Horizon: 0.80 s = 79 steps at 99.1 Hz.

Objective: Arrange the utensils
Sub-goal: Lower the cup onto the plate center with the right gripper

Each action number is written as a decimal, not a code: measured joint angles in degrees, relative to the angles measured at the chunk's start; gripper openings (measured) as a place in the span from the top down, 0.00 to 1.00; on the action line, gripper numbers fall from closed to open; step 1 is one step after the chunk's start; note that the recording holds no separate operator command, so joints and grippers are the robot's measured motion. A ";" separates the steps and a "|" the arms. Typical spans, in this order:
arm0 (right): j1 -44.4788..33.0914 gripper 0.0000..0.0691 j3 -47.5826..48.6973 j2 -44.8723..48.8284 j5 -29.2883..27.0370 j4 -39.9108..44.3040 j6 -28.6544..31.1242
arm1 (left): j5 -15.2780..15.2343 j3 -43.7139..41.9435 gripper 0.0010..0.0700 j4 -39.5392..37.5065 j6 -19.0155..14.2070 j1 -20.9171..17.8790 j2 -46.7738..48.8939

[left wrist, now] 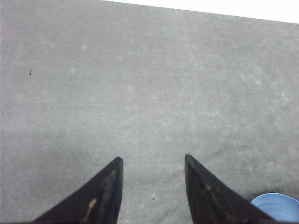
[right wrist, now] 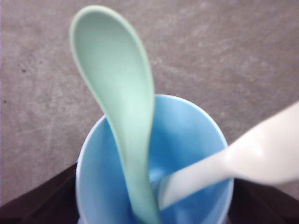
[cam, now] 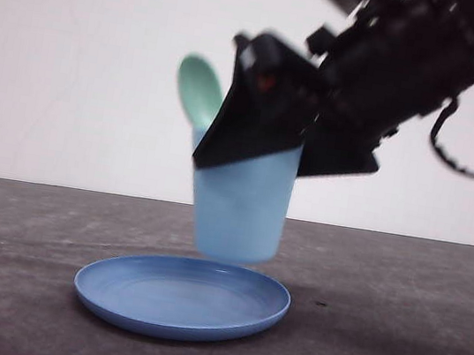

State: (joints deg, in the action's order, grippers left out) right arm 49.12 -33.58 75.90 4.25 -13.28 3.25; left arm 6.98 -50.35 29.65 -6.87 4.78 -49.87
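My right gripper point(cam: 260, 114) is shut on the light blue cup point(cam: 242, 205), one finger on each side of it. The cup is slightly tilted, its base close over the far rim of the round blue plate point(cam: 182, 296). Both utensils stand in the cup. The mint-green spoon point(cam: 199, 90) sticks out with its bowl up and leans against the rim; in the right wrist view the spoon point(right wrist: 117, 93) and the white fork point(right wrist: 261, 156) cross inside the cup point(right wrist: 191, 135). The fork's tines are out of frame. My left gripper point(left wrist: 152, 161) is open over bare table.
The grey table point(cam: 391, 343) spreads around the plate on both sides and in front. A white wall stands behind it. An edge of the blue plate point(left wrist: 278, 207) lies beside my left gripper's fingers.
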 joint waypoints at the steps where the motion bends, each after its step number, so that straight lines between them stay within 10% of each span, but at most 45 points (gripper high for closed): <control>1: 0.00 0.29 0.00 0.33 0.02 -0.31 0.00 | 0.00 0.00 0.67 0.00 0.00 0.00 0.00; 79: 0.00 0.29 0.00 11.58 2.16 -12.72 1.66 | 0.02 0.00 0.67 0.04 0.00 0.00 0.00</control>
State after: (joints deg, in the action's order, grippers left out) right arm 49.12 -33.58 87.48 6.42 -26.00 4.91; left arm 7.01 -50.35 29.69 -6.87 4.78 -49.87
